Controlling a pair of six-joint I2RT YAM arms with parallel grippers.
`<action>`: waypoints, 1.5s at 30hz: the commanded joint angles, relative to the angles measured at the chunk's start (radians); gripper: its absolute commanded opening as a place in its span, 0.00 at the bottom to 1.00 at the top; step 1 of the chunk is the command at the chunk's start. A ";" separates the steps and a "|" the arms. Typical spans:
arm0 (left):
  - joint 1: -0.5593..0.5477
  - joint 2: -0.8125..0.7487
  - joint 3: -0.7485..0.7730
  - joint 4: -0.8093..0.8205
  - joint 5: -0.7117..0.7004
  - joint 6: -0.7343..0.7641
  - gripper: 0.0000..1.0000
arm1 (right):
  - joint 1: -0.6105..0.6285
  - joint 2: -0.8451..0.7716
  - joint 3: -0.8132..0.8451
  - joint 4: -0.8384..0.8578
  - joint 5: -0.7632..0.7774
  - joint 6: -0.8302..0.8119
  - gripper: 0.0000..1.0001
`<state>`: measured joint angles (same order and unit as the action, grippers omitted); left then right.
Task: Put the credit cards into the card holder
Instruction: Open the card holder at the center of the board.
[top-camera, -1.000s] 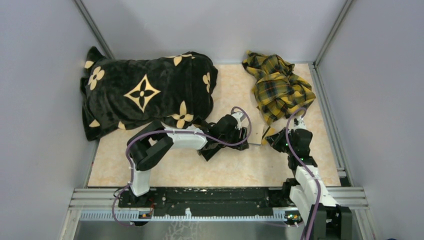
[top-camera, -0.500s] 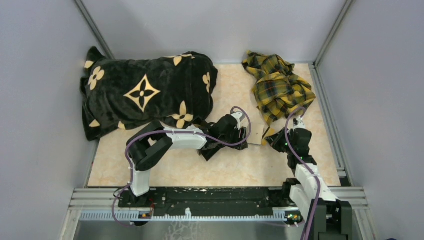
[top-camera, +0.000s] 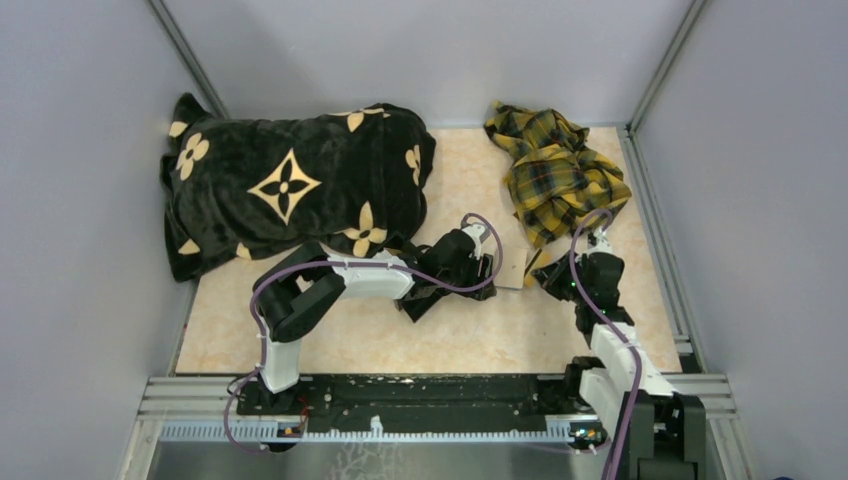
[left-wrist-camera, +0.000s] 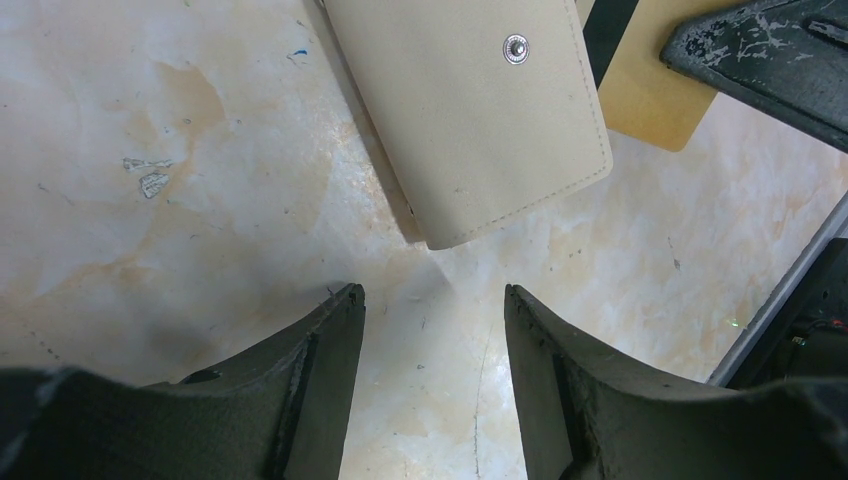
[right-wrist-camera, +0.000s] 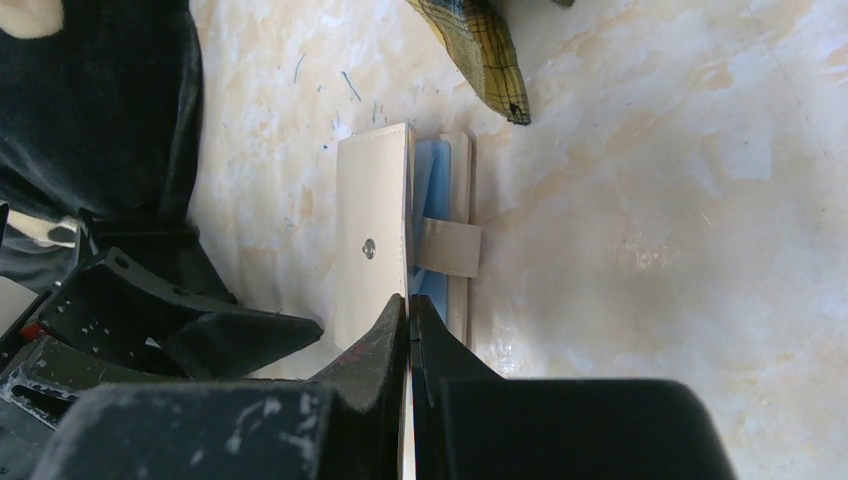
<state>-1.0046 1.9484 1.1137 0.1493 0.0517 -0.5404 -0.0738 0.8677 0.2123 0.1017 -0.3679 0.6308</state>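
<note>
The tan-beige card holder (top-camera: 513, 268) lies on the table between my two grippers. In the right wrist view it stands open, its snap flap (right-wrist-camera: 372, 240) raised and a blue card (right-wrist-camera: 438, 190) inside, with the closing tab (right-wrist-camera: 448, 248) across it. My right gripper (right-wrist-camera: 410, 300) is shut on a thin credit card seen edge-on, at the holder's opening. From the left wrist that tan card (left-wrist-camera: 648, 100) shows beside the card holder (left-wrist-camera: 480, 120). My left gripper (left-wrist-camera: 433, 295) is open and empty, just short of the holder's corner.
A black blanket with tan flower shapes (top-camera: 290, 190) fills the back left, close behind the left arm. A yellow plaid cloth (top-camera: 555, 170) lies at the back right, its corner (right-wrist-camera: 480, 50) just past the holder. Grey walls enclose the table.
The right arm has shifted slightly, its gripper edging toward the card holder. The left arm has not moved.
</note>
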 joint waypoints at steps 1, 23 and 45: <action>0.004 0.021 -0.025 -0.123 -0.044 0.029 0.62 | 0.006 0.017 0.053 0.075 0.000 -0.011 0.00; 0.012 0.023 -0.033 -0.119 -0.040 0.035 0.62 | 0.007 0.077 0.083 0.111 0.010 -0.021 0.00; 0.021 0.008 -0.038 -0.111 -0.037 0.039 0.62 | 0.142 0.112 -0.004 0.212 0.019 0.057 0.00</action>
<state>-1.0008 1.9484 1.1137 0.1505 0.0521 -0.5285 0.0441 0.9897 0.2092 0.2466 -0.3595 0.6674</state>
